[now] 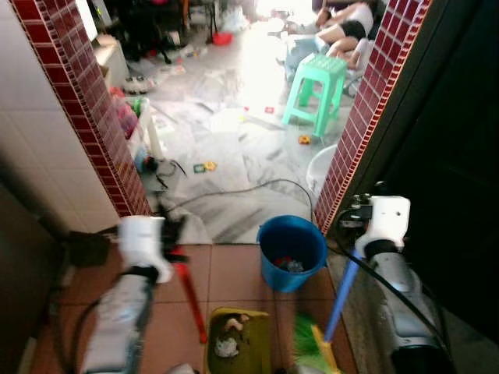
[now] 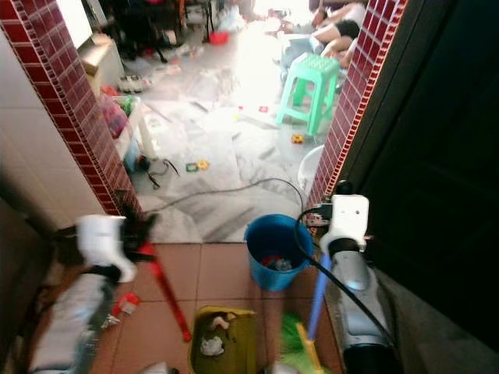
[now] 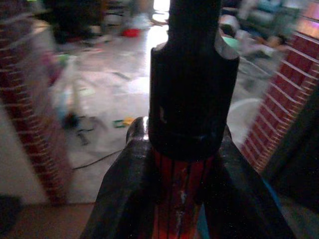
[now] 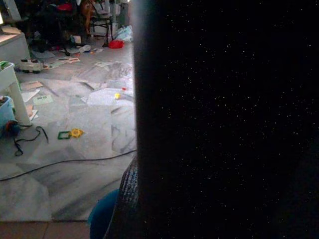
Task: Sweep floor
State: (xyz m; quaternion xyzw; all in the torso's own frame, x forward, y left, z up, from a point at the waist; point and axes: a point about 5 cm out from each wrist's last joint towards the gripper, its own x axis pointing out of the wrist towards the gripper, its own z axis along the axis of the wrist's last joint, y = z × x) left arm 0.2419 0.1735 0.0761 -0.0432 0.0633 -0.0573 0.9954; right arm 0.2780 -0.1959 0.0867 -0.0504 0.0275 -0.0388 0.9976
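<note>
My left gripper is shut on the red handle of an olive dustpan. The pan rests on the terracotta tiles with dust and scraps inside. In the left wrist view both black fingers clamp the red shaft under its black cap. My right gripper is shut on the blue broom handle. The broom's green bristles touch the floor beside the pan. The right wrist view is mostly dark behind the handle.
A blue bucket with rubbish stands just ahead of the dustpan. Red-tiled pillars frame a doorway onto a littered marble floor. There lie a black cable, a green stool and a white basin. A person lies at the back.
</note>
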